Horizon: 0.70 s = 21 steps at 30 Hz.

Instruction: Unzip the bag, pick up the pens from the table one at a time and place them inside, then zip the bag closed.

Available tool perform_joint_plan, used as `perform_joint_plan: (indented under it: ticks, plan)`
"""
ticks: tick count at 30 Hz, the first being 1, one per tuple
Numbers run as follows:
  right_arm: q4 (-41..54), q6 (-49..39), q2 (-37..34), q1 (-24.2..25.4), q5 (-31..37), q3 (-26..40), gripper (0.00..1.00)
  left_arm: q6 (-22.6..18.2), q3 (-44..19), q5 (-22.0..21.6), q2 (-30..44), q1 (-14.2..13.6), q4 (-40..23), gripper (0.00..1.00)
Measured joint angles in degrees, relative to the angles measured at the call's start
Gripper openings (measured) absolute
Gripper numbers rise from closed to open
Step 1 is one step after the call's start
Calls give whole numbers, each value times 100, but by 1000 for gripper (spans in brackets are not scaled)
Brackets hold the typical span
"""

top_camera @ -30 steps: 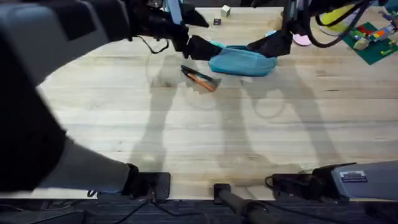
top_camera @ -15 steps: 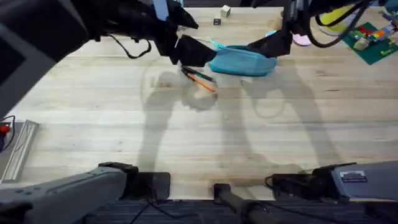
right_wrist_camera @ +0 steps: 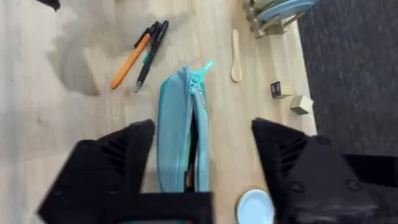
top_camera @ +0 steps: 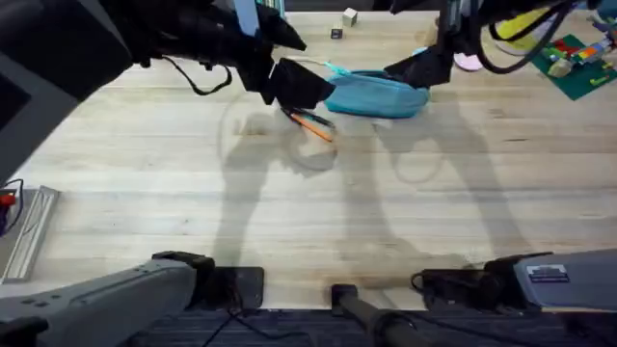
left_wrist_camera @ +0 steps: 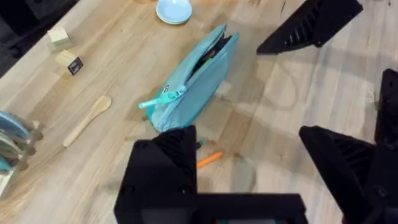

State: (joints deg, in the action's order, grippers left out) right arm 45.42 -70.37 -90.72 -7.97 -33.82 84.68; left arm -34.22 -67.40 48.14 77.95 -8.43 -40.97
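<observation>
Since the earlier frames the left arm is sitting farther out over the light wooden plank worktop (top_camera: 193,202), its big dark blur gone from the left side of the overhead view. Left hand (top_camera: 294,84) is hovering right at the near end of the teal oblong fabric pencil pouch (top_camera: 376,94), fingers spread wide, gripping nothing. In the left wrist view the pouch (left_wrist_camera: 196,78) is lying slanted with its zipper partly open and the teal pull tab (left_wrist_camera: 163,98) sticking out at the near end; the orange pen (left_wrist_camera: 209,160) is peeking out just past one black finger (left_wrist_camera: 165,168).

Right hand (top_camera: 416,69) is hanging over the pouch's far end, fingers wide apart, holding nothing. Right wrist view is showing the pouch (right_wrist_camera: 176,130) between its two fingers, zipper gap dark along the top. Orange pen (right_wrist_camera: 129,62) and thin black pen (right_wrist_camera: 151,53) are lying side by side, touching, on the worktop just beyond the pouch's tab end. Overhead, both pens (top_camera: 310,122) are resting beside the pouch's left end.
</observation>
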Motion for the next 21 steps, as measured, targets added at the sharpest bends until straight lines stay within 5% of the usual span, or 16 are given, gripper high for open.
perform_joint_plan:
  ticks: [4, 7, 21]
  plan:
    - [275, 18, 0, 0, 4, 0, 499, 0, 0, 0, 0, 0, -4, 993]
    - [554, 49, 0, 0, 6, 0, 80, 0, 0, 0, 0, 0, -2, 993]
    - [1200, 362, 0, 55, 504, 0, 31, 0, 0, 0, 0, 0, -4, 993]
